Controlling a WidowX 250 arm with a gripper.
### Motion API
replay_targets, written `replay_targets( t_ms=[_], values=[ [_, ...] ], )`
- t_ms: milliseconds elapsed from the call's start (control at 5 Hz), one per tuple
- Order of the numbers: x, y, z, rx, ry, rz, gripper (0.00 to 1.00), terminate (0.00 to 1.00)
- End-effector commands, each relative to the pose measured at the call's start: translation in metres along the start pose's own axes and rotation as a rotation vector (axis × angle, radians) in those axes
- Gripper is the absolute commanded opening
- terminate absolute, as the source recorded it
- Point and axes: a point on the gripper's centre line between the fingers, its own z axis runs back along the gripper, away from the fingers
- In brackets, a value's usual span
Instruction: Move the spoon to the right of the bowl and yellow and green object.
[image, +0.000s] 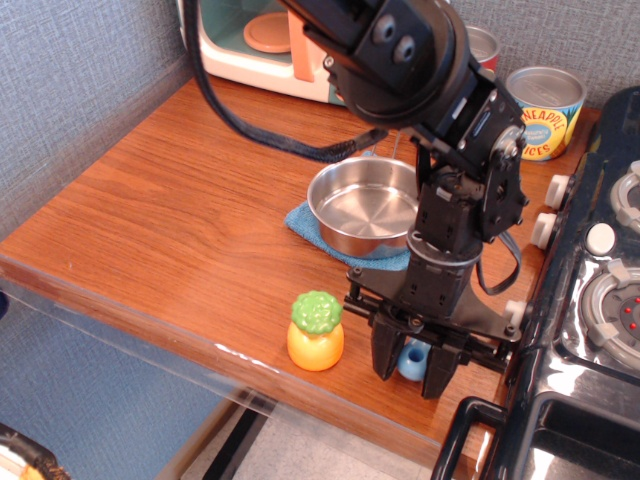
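Note:
The light-blue spoon handle (411, 359) shows between the fingers of my gripper (411, 372), low over the wooden table near its front edge; its metal scoop is hidden. The jaws stand on either side of the handle, pointing down; I cannot tell if they press on it. The shiny steel bowl (362, 206) rests on a blue cloth (303, 222) behind the gripper. The toy pineapple (316, 331), yellow with a green top, stands upright to the left of the gripper, a little apart from it.
A black toy stove (590, 330) borders the table on the right, close to the gripper. A pineapple can (543, 111) and a toy microwave (262, 42) stand at the back. The table's front edge (180, 335) runs just below the pineapple.

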Motion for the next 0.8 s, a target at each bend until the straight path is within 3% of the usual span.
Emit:
replay_targets(
  t_ms=[0, 200, 600],
  values=[
    [-0.005, 0.01, -0.005, 0.003, 0.038, -0.018, 1.0, 0.0],
    [-0.003, 0.009, 0.01, -0.026, 0.009, -0.041, 1.0, 0.0],
    [-0.014, 0.017, 0.07, -0.075, -0.137, -0.062, 1.0, 0.0]
  ],
)
